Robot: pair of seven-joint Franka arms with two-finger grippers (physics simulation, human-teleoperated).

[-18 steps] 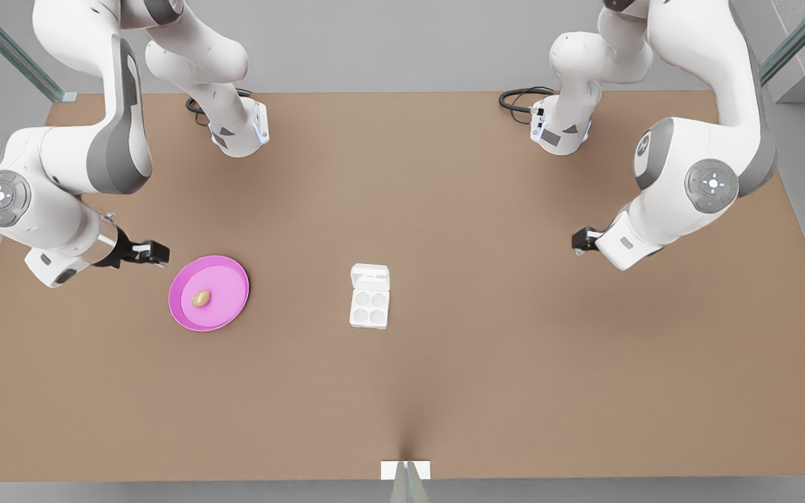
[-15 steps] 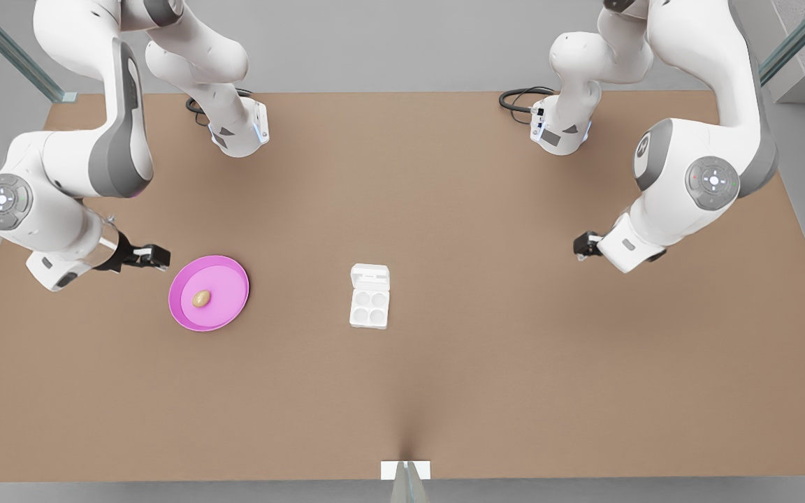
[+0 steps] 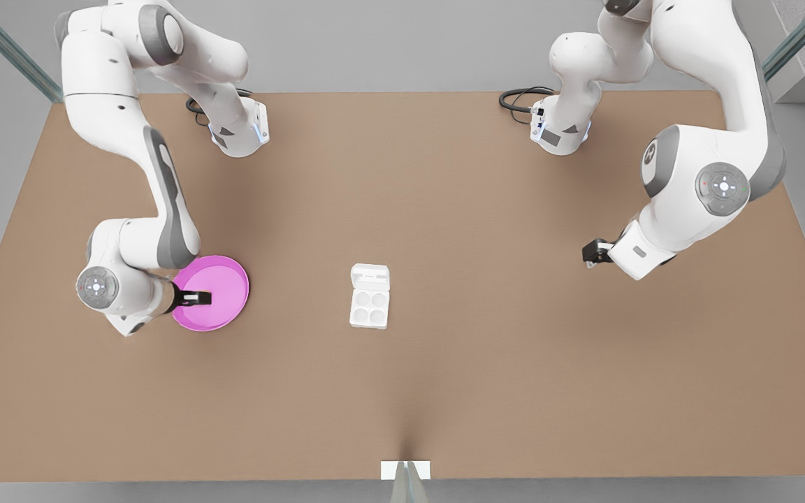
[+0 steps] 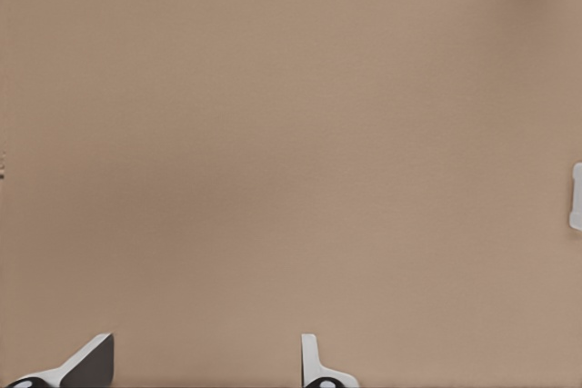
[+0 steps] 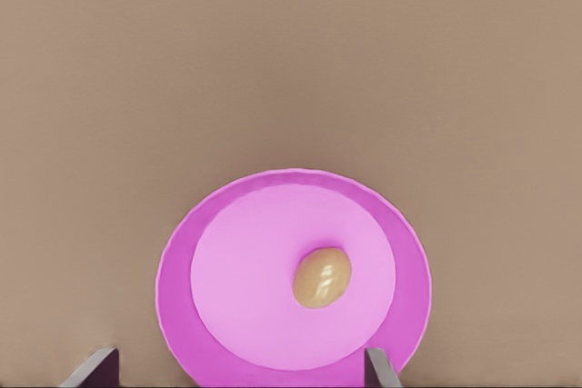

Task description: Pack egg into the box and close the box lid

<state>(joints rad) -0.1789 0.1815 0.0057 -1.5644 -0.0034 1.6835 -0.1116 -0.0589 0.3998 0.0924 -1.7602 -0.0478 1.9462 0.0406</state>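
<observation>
Right gripper [image 3: 200,299] has swung in over the pink plate [image 3: 224,279] since half a second ago — fingers spread, egg [image 5: 321,277] below, ungrasped. Box [image 3: 369,307] mid-table, box lid [image 3: 370,276] open. Left gripper [image 3: 592,252] waits — fingers parted.

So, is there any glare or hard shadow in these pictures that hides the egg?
Right wrist view: only a small pale glint on the egg, which lies clear on the pink plate. Front view: soft shadows on the table, no glare, but the open right gripper above the plate blocks the egg. Left wrist view: the open left gripper waits over evenly lit table.
</observation>
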